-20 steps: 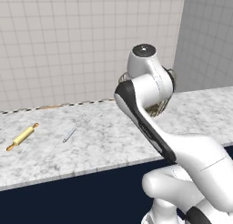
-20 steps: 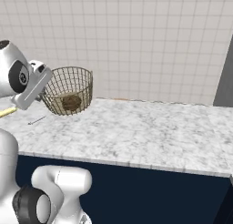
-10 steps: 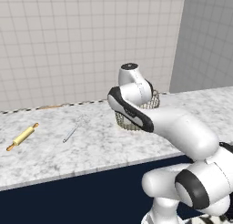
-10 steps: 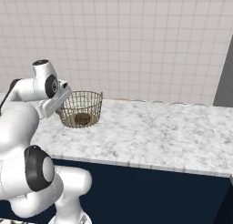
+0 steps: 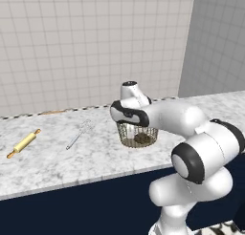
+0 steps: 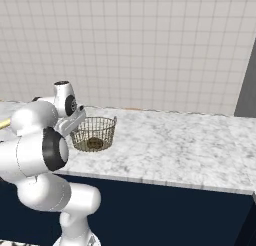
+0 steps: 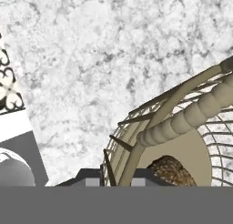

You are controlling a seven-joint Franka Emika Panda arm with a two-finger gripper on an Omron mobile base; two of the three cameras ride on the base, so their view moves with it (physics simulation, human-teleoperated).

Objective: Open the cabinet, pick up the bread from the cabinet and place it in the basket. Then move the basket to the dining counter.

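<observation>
The gripper (image 7: pixel 115 173) was pinched on the rim of the basket (image 6: pixel 94 133), its two dark fingertips (image 7: pixel 93 176) sitting on either side of the wire wall in the hand view. The basket stood upright on the dining counter (image 6: pixel 180 147), near the front edge of the marbled slab, with the white arm bent low over it. The bread (image 7: pixel 173 170) lay inside on the basket floor, showing as a brown speckled lump through the mesh in the left base view (image 5: pixel 141 138). Well apart from the basket, a rolling pin (image 5: pixel 24 143) and a thin metal utensil (image 5: pixel 78 134) lay on the same counter, towards the tiled wall (image 5: pixel 91 43).
</observation>
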